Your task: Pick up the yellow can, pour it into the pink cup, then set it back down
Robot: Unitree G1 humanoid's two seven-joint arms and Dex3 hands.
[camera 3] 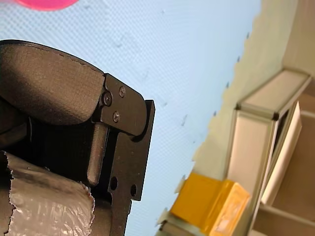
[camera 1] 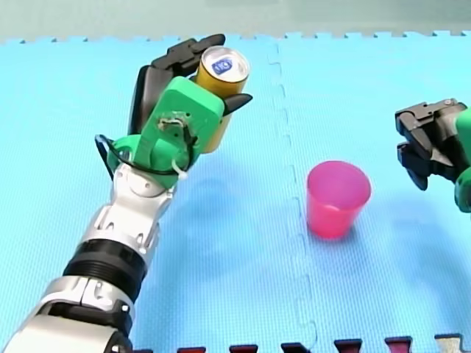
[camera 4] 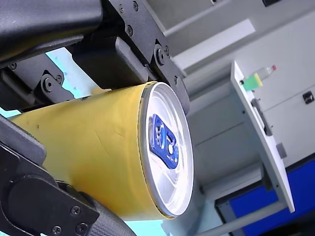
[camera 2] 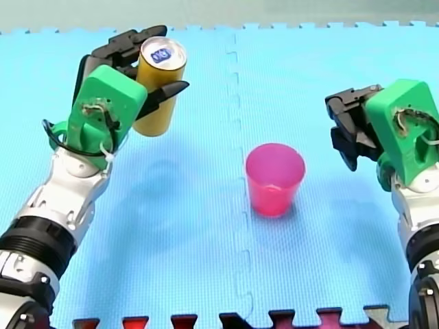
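Note:
My left hand (camera 1: 232,68) is shut on the yellow can (camera 1: 221,88), holding it off the mat at the far left, roughly upright, with its silver top and blue tab facing up. The second wrist view shows the can (camera 4: 98,162) close up between the black fingers (camera 4: 123,54). The pink cup (camera 2: 274,179) stands upright on the mat right of the centre seam, well apart from the can. My right hand (camera 2: 346,133) hovers to the right of the cup and holds nothing. The cup's rim (camera 3: 44,4) appears at the edge of the first wrist view.
A blue foam puzzle mat (camera 1: 235,279) covers the work surface, with a seam (camera 2: 236,103) running front to back just left of the cup. Red and black pieces (camera 2: 226,321) line the near edge. Beyond the mat's edge stand pale shelving and a yellow box (camera 3: 211,204).

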